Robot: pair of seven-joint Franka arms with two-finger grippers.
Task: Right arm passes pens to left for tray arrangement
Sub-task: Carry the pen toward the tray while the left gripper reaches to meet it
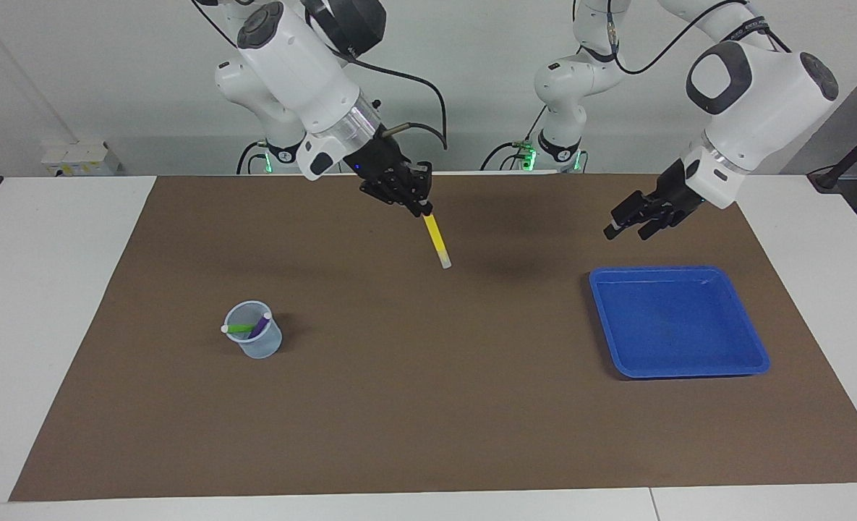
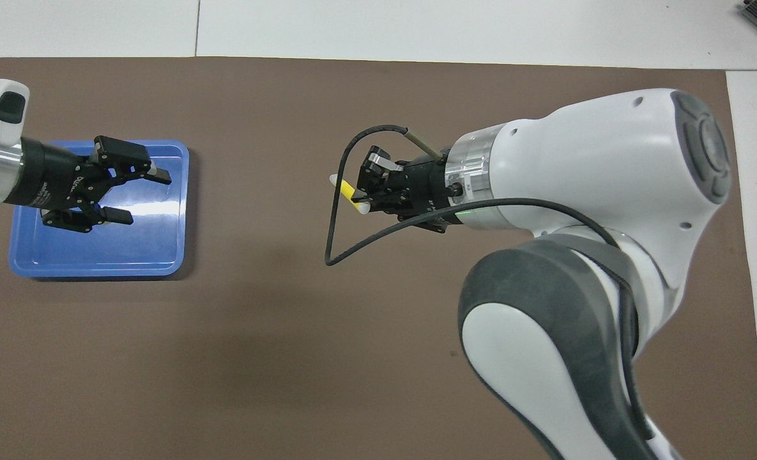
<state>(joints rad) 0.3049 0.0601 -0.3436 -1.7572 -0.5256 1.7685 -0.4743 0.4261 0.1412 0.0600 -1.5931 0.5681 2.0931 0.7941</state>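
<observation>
My right gripper point(image 1: 422, 210) point(image 2: 360, 191) hangs over the middle of the brown mat, shut on the top end of a yellow pen point(image 1: 437, 242) point(image 2: 347, 189) that slants down with its pale cap lowest. My left gripper point(image 1: 625, 229) point(image 2: 140, 197) is up in the air over the blue tray point(image 1: 750, 336) point(image 2: 175, 255), open and empty, its fingers turned toward the right arm. The green pen point(image 1: 238, 328) and the purple pen point(image 1: 260, 325) stand in a small translucent cup point(image 1: 254, 341) toward the right arm's end; the right arm hides that cup in the overhead view.
A brown mat point(image 1: 428, 405) point(image 2: 276, 332) covers most of the white table point(image 1: 45, 289). The tray holds nothing. A cable loop point(image 2: 333, 230) hangs from the right wrist.
</observation>
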